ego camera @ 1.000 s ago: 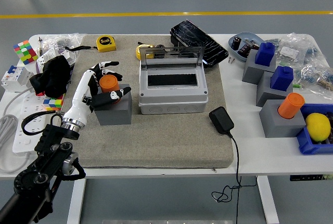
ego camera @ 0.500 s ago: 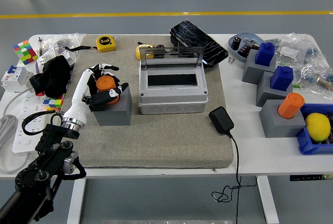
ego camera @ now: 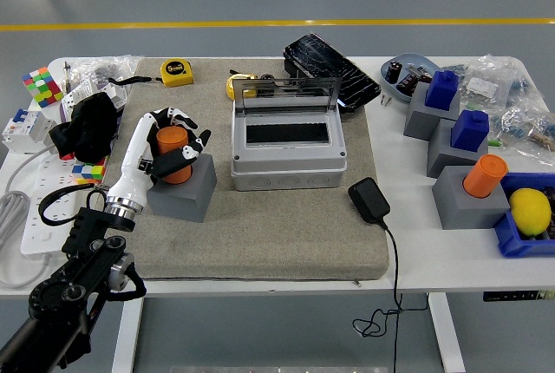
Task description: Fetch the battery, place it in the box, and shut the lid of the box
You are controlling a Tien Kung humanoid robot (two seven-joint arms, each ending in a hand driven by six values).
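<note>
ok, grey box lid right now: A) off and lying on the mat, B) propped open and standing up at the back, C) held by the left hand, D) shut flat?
B: the lid stands upright along the back edge of the grey box, leaving the dark opening exposed, while the left hand is off to the side, wrapped around the orange battery on its grey block.

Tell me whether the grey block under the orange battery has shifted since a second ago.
Yes. The grey block has slid toward the table's near edge and twisted, opening a wider gap to the unmoved grey box, as the left hand closes on the orange battery.
</note>
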